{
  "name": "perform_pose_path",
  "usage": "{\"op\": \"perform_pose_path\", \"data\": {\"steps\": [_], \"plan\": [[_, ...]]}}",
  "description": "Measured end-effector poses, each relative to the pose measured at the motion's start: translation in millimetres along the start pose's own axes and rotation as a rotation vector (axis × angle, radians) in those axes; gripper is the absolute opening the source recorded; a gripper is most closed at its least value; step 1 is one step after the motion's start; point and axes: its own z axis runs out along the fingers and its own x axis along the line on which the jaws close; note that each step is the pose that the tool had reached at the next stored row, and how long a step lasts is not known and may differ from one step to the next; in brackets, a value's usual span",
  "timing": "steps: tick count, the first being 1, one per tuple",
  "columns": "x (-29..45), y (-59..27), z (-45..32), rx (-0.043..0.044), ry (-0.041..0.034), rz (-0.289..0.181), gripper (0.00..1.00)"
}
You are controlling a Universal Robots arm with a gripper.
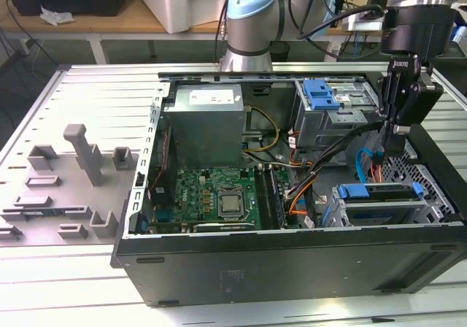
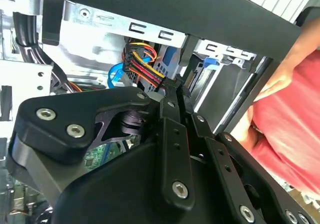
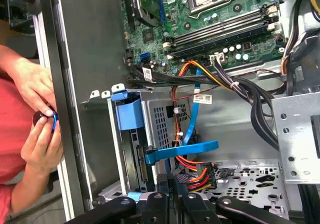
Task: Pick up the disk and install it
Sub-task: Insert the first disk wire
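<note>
The computer case (image 1: 292, 261) lies open on the slatted worktop (image 1: 73, 93). The arm hangs over the end of the case at the exterior view's right. The tool (image 1: 395, 150) points down at a slant into the case, just above the perforated metal floor beside the drive cages.

In the second wrist view the tool (image 2: 175, 86) is narrow, its two black fingers (image 2: 170, 134) drawn close together with something thin gripped between them. A bundle of red, yellow and black wires sits just beyond the tips.

The disk (image 1: 379, 193) is not in the tool. It sits edge-on in the near drive cage, at the corner of the case on the exterior view's lower right. Its blue frame runs along the top, with silver metal just under it, below the tool and apart from it.

Further in are the green motherboard (image 1: 219, 195) and the grey power-supply box (image 1: 204, 122). Grey fixture blocks (image 1: 87, 155) stand on the worktop, well apart from the case.

A person in red stands right against the case. In the first wrist view their two hands (image 3: 37, 109) pinch a small dark round piece outside the case wall.
</note>
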Motion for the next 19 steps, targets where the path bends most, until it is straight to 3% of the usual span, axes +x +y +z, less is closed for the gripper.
{"op": "perform_pose_path", "data": {"steps": [9, 12, 15, 17, 18, 19], "plan": [[5.0, 9.2, 2.2, 0.0329, -0.0042, -0.047, 0.17], [8.4, 11.8, 3.9, 0.0504, -0.0067, -0.066, 0.17], [11.8, 12.9, 5.7, 0.0572, -0.0100, -0.070, 0.17], [14.4, 13.3, 7.1, 0.0583, -0.0190, -0.070, 0.17], [15.3, 13.3, 7.6, 0.0574, -0.0295, -0.070, 0.17], [16.3, 13.5, 7.9, 0.0549, -0.0569, -0.069, 0.17]]}}
